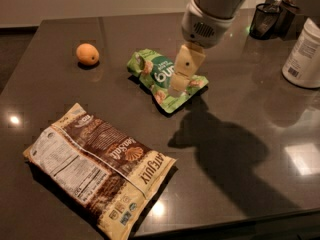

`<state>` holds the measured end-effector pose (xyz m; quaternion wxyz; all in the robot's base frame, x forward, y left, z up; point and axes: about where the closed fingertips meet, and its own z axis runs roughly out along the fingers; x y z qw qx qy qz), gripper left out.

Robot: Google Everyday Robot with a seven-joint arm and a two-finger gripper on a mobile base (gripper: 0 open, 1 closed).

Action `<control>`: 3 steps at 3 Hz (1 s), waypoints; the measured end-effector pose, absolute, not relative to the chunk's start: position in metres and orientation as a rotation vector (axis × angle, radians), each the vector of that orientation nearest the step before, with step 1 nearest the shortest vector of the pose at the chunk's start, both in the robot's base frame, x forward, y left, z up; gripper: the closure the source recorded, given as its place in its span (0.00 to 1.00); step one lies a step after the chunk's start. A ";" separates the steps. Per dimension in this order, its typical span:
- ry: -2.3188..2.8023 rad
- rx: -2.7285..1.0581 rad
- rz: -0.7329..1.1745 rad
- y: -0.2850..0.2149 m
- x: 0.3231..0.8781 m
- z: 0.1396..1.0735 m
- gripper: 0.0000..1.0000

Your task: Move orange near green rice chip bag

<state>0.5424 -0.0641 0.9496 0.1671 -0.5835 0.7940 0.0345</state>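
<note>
Over the far half of the table (45, 104), roughly midway between its left and right edges, your gripper (178, 86) is hanging from the white arm (210, 14), which is reaching in from the far right corner. Its cream tip is pointing down and overlapping the right part of the green rice chip bag (156, 76). It is not touching the bag, but you cannot tell whether the gripper is spread or pressed together, since it is showing you only one side. The bag is lying flat and crinkled, its dark green label facing up. The orange (87, 54) is sitting left of the bag, towards the far left corner, with bare table between them. A brown-and-cream snack bag (100, 169) is lying flat near the front left corner, nutrition panel up, well apart from both. A white container (305, 54) is standing at the right edge, and a black mesh cup (264, 20) is standing near the far right corner. The arm's shadow (225, 149) is falling just in front of the green bag.
</note>
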 end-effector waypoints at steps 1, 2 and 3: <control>2.224 -1.676 0.147 -0.026 0.565 0.950 0.00; 2.187 -1.689 0.181 0.005 0.584 0.953 0.00; 2.143 -1.702 0.219 0.041 0.603 0.958 0.00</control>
